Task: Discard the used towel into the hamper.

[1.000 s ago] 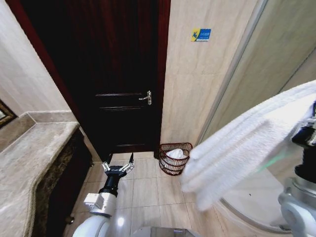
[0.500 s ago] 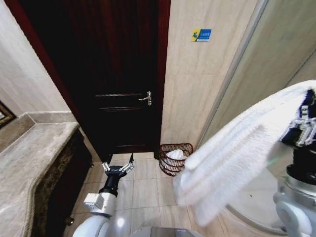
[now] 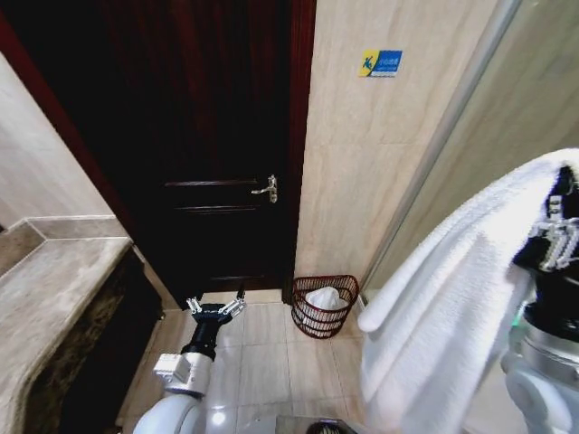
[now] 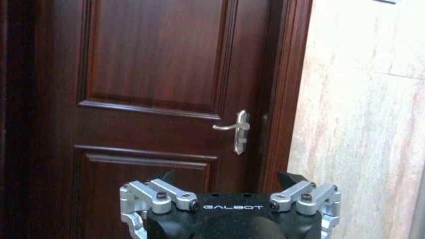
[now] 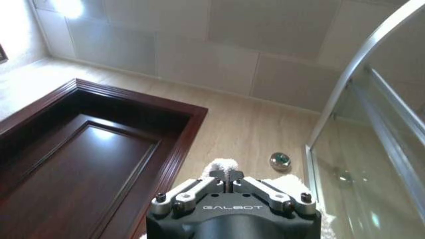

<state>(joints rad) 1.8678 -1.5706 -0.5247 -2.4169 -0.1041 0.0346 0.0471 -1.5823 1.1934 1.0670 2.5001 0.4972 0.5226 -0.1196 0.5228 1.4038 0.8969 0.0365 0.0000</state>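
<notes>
The used towel point(image 3: 452, 298), white and thick, drapes down from my right gripper point(image 3: 558, 220) at the right of the head view. That gripper is raised high and shut on the towel's upper fold. In the right wrist view the closed right gripper point(image 5: 228, 180) pinches the towel point(image 5: 221, 166), which bulges past its tips. The hamper point(image 3: 324, 307), a dark reddish-brown wire basket, stands on the floor by the wall, right of the door, with something white inside it. My left gripper point(image 3: 215, 306) is held low before the door, open and holding nothing; the left gripper point(image 4: 229, 181) faces the door.
A dark wooden door point(image 3: 208, 136) with a metal handle point(image 3: 267, 188) is shut ahead. A marble counter point(image 3: 54, 298) runs along the left. A glass shower screen point(image 3: 488, 108) stands at the right. Beige floor tiles point(image 3: 271, 362) lie between me and the hamper.
The head view has shifted, so the door and hamper sit differently in it. The towel now hangs more straight down from the right gripper instead of stretching leftward. The left arm keeps its pose.
</notes>
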